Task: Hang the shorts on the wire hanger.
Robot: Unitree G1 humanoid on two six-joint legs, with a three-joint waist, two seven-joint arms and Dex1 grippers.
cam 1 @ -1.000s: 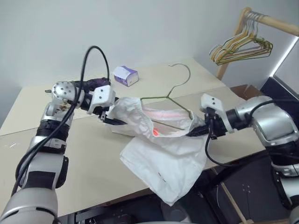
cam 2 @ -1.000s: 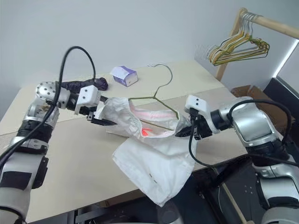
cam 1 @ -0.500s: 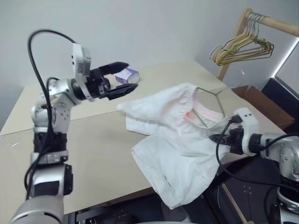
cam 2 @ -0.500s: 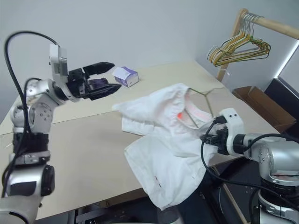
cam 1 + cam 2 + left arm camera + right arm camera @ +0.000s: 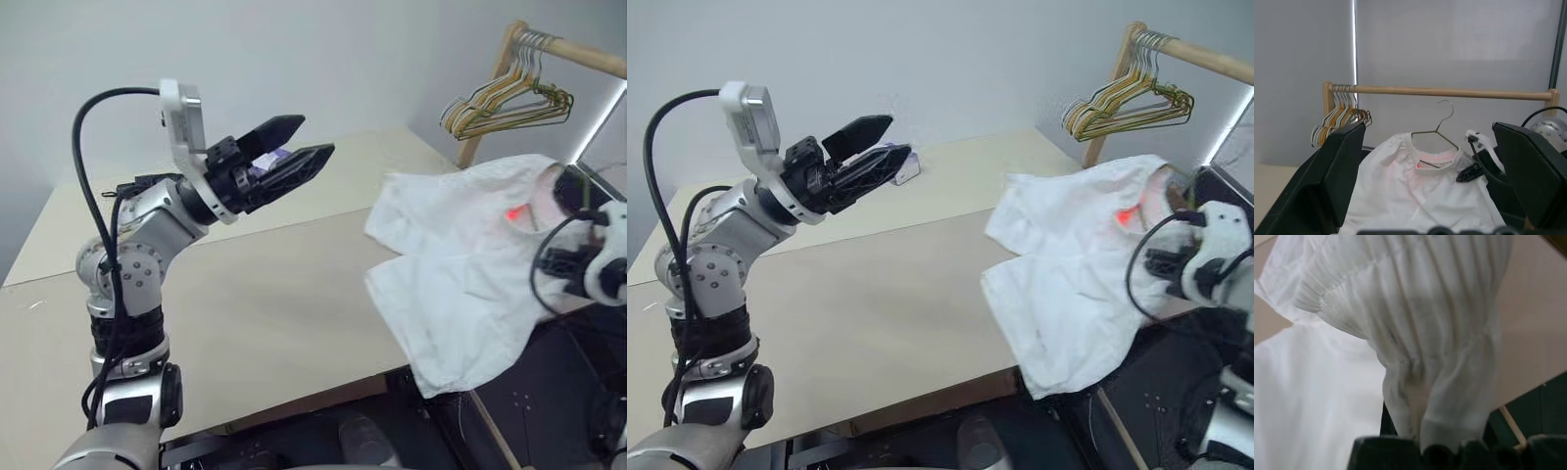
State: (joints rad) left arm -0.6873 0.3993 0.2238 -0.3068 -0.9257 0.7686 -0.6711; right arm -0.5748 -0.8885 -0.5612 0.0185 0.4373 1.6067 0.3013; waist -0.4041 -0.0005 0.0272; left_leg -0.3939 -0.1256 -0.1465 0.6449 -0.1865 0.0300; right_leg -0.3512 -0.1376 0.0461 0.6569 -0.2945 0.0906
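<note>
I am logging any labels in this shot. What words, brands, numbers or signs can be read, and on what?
None can be read.
The small purple and white box behind the left gripper: any print too small to read.
The shorts: tiny hem marks, not legible; a red light spot, not a sign.

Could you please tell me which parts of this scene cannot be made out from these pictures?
- The wire hanger: its lower bar is inside the shorts in the left wrist view; the cloth hides it.
- The right gripper: in the right wrist view, bunched waistband covers its fingers, so the hold on the wire cannot be seen.
- The small box on the table: the left gripper blocks most of it in the head views.
</note>
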